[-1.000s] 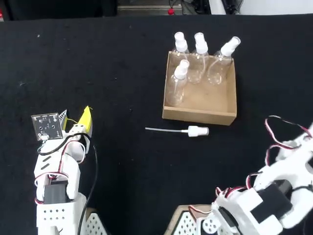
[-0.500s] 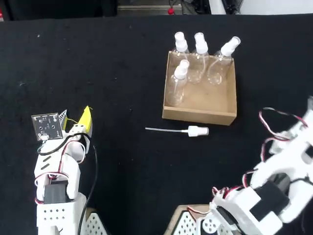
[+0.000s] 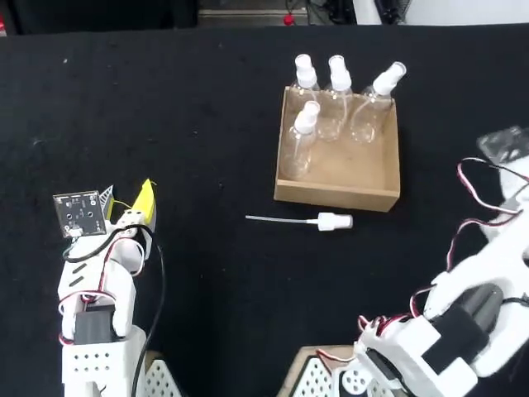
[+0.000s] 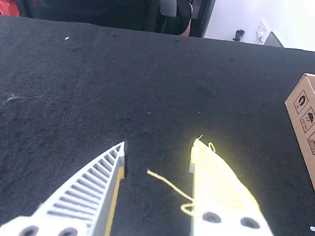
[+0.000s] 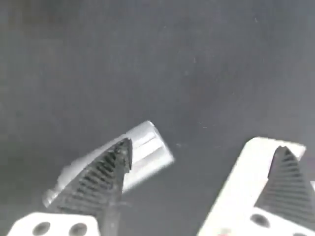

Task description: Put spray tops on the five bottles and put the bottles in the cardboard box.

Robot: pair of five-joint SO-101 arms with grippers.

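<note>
1. The loose spray top (image 3: 335, 221) lies flat on the black table (image 3: 190, 116), just in front of the box (image 3: 337, 197) and not touching it.
2. Its long axis runs side to side, roughly parallel to the box's near wall. The white head is at the right end, and the thin dip tube points left.
3. Four capped bottles (image 3: 296, 149) are inside the box. Three line its far wall and one stands nearer, by the left wall.
4. The rightmost bottle (image 3: 372, 107) leans, with its top tipped to the right and away. The others look upright, tops up.
5. The left gripper (image 4: 159, 144) sits low over bare table, well to the left of the spray top. Its white and yellow fingers are spread and hold nothing. A corner of the box (image 4: 305, 115) shows off to one side.
6. The right gripper (image 5: 204, 146) is wide apart and holds nothing.
7. A pale cylinder (image 5: 147, 145) lies on the table partly behind one dark finger, its long axis at a slant. It may be the fifth bottle, but it is too blurred to be sure.
8. The right arm (image 3: 463, 322) rises at the table's right edge, beside the box.
</note>
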